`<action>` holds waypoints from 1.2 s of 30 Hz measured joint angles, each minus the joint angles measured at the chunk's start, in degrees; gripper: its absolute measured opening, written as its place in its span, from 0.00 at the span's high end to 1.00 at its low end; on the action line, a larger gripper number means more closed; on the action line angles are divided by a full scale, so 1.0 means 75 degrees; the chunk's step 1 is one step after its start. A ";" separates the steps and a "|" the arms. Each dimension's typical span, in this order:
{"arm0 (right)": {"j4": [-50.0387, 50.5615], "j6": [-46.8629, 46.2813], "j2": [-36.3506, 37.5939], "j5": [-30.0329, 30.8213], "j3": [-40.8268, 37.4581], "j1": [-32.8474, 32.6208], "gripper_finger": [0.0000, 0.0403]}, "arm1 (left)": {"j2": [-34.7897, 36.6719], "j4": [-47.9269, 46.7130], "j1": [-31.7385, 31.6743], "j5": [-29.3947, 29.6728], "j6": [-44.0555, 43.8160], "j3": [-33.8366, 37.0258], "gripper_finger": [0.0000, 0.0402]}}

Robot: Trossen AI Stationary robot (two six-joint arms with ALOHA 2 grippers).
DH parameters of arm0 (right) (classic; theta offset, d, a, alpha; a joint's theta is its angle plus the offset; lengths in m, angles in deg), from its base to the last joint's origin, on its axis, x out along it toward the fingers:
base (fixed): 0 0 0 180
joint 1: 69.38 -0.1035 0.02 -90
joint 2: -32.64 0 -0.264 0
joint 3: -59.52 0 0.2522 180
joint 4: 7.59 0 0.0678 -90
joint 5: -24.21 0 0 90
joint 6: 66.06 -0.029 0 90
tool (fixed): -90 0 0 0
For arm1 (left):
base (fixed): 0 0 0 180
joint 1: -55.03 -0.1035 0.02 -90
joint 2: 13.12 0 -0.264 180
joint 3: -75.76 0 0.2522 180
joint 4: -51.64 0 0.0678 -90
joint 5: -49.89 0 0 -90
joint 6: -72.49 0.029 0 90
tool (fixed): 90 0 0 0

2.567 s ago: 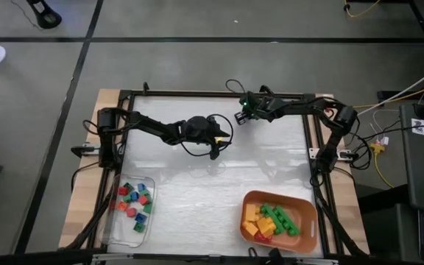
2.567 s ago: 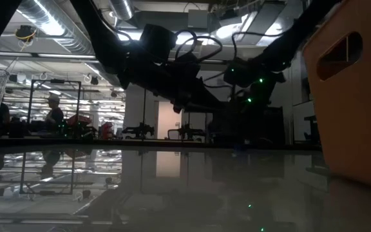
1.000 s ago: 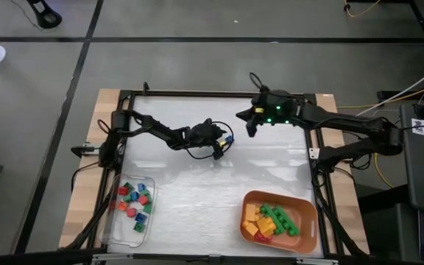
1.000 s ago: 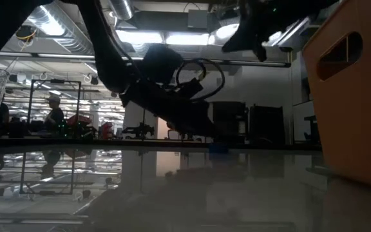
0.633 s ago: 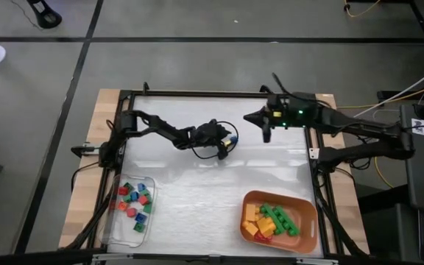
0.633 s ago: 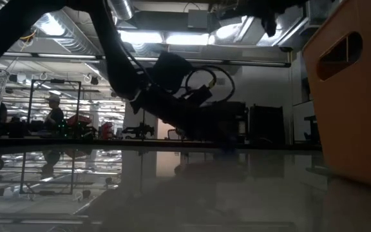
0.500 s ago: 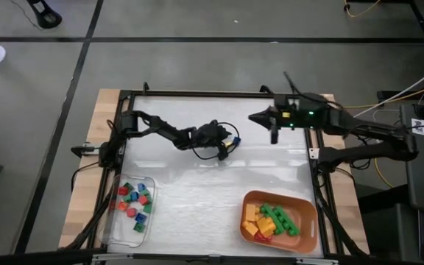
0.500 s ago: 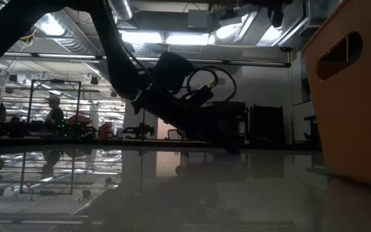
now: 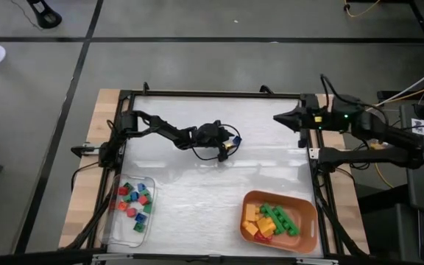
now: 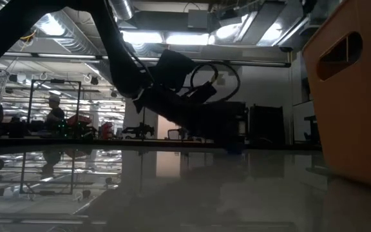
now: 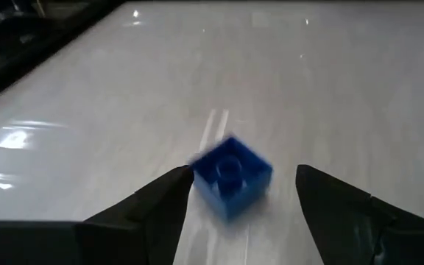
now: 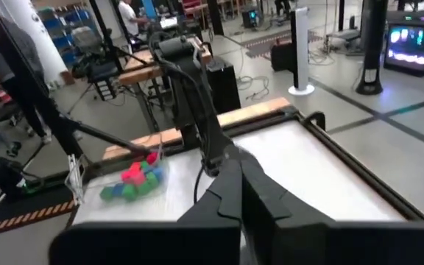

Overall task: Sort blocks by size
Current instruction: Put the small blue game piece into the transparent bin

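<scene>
A: Blocks [image 9: 133, 206], placed where?

B: Mostly lay in two containers at the near edge of the table [image 9: 271, 173]. Filled the clear tray [image 9: 109, 224] on the left side with small pieces: red, green and blue cubes, loosely scattered. Showed in the right wrist view too, as a blurred red, green and blue heap.

A: And the other container?

B: Stood on the right side, an orange bin [image 9: 309, 208] with rounded corners. Held the longer bricks: several yellow, a couple of long green studded ones lying across them, one red at the near side. Kept well apart from the tray, with bare tabletop between.

A: Any left outside?

B: One, a blue block [image 11: 232, 175]. Rested on the table toward the far middle, clear of both containers. Looked small and square, with a single round stud on top, slightly blurred.

A: Left gripper [image 9: 224, 151]?

B: Hung low over the table with its fingers [image 11: 160, 202] about half open, one on each side of that blue block. Gripped nothing; could not tell whether either finger touched it.

A: Right gripper [image 9: 280, 118]?

B: Waited at the far right edge of the table, raised and pointing toward the middle. Had its fingers pressed fully together, with nothing between them.

A: Anything from table height?

B: The left arm reaching down to the blue block, the orange bin's wall, close and tall on the right, with a slot handle, and the tray's clear edge at the far left.
</scene>
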 joint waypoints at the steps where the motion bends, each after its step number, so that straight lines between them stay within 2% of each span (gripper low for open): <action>1: 0.0125 0.0000 0.0069 0.0039 0.0000 0.0000 1.00 | 0.0000 0.0003 0.0000 0.0001 -0.0051 -0.0058 0.41; 9: 0.0656 -0.0002 0.0196 0.0624 0.0000 0.0006 1.00 | 0.0000 -0.0214 -0.0003 0.0345 -0.0890 -0.0589 0.41; 15: 0.0681 -0.0006 0.0021 0.0563 0.0000 0.0006 1.00 | -0.0141 -0.0911 0.0066 0.0492 -0.1322 -0.0896 0.41; 25: 0.0916 -0.0021 0.0044 0.0375 0.0000 0.0000 1.00 | -0.0626 -0.0969 0.0210 0.1007 -0.1311 -0.1114 0.41; 30: 0.1226 -0.0020 0.0111 0.0353 0.0000 0.0000 1.00 | -0.0632 -0.1404 0.0204 0.1041 -0.1152 -0.1120 0.41; 33: 0.1412 -0.0020 0.0094 0.0353 -0.0003 0.0000 1.00 | -0.0627 -0.1413 0.0207 0.1026 -0.0961 -0.1120 0.46; 36: 0.1478 -0.0017 0.0106 0.0353 -0.0003 0.0000 1.00 | -0.0629 -0.1335 0.0206 0.1008 -0.0757 -0.1120 0.56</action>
